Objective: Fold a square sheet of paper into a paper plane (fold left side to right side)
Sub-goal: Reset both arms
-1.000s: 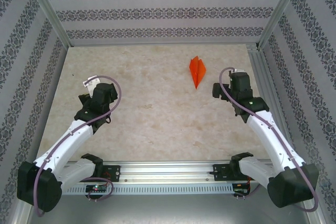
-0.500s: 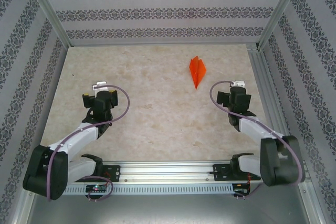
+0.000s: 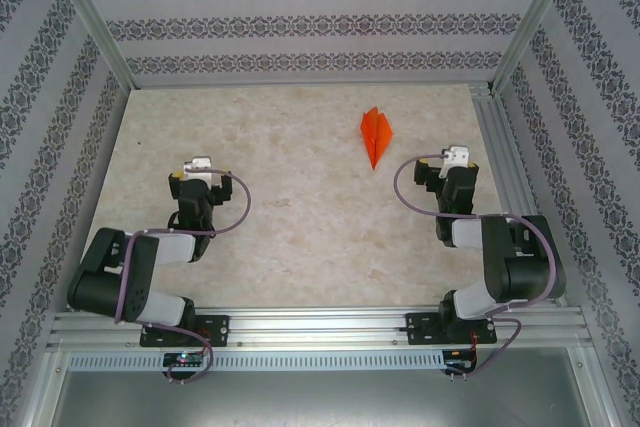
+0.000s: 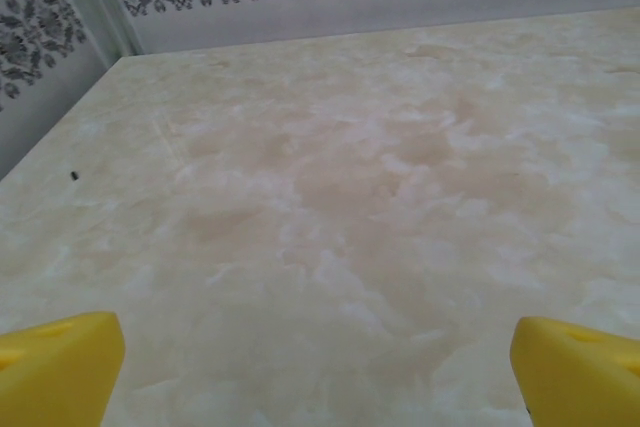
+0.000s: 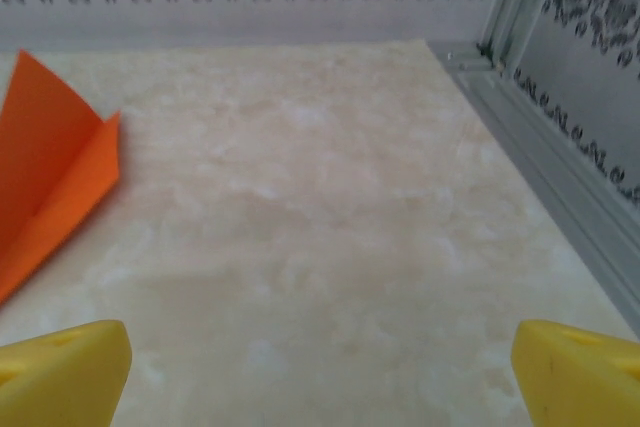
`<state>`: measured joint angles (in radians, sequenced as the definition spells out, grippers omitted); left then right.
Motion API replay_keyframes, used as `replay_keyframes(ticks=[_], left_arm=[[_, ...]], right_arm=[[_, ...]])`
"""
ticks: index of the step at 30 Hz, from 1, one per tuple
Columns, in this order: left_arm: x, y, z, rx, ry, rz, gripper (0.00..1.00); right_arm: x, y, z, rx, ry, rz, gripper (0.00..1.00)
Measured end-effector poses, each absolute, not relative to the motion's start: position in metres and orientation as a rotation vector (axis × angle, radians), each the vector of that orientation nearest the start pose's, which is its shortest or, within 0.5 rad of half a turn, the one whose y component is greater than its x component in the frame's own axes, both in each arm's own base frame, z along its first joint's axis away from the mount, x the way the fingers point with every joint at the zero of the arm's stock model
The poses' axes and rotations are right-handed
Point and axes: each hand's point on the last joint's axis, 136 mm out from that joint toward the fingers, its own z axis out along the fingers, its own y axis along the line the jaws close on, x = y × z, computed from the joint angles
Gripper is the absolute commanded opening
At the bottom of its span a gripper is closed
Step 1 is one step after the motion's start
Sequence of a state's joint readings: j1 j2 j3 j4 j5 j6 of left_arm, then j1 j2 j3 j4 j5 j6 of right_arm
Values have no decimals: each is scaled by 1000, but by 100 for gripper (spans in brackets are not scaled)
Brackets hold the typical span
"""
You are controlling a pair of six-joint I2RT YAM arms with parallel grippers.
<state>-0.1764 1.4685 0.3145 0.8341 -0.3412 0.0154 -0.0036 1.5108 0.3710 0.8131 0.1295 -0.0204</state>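
1. Both arms have moved lower over the table.
2. The left gripper (image 4: 318,372) and right gripper (image 5: 320,367) gape wide, both empty.
3. The paper plane (image 3: 376,135) lies right of centre on the table (image 3: 290,137), nose apparently pointing near.

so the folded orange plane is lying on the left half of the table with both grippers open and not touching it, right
Not quite: the paper plane lies on the right half of the table, not the left, as the top external view shows. The rest stands: the left gripper and the right gripper are both open and not touching it.
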Motion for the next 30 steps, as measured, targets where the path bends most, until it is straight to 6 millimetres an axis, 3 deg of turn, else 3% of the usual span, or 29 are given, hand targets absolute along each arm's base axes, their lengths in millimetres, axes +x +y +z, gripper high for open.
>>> replay_keyframes(ticks=[4,10,30], left_arm=[[380,-15,82,-6,1914,194,100],[398,3,99,-59,1875,177,100],[399,-3,99,-34,1879,142,100]], right_arm=[[395,-26,108,84,1868,-116,98],[396,-24,110,85,1859,-99,98],[396,-24,110,83,1859,-98,98]])
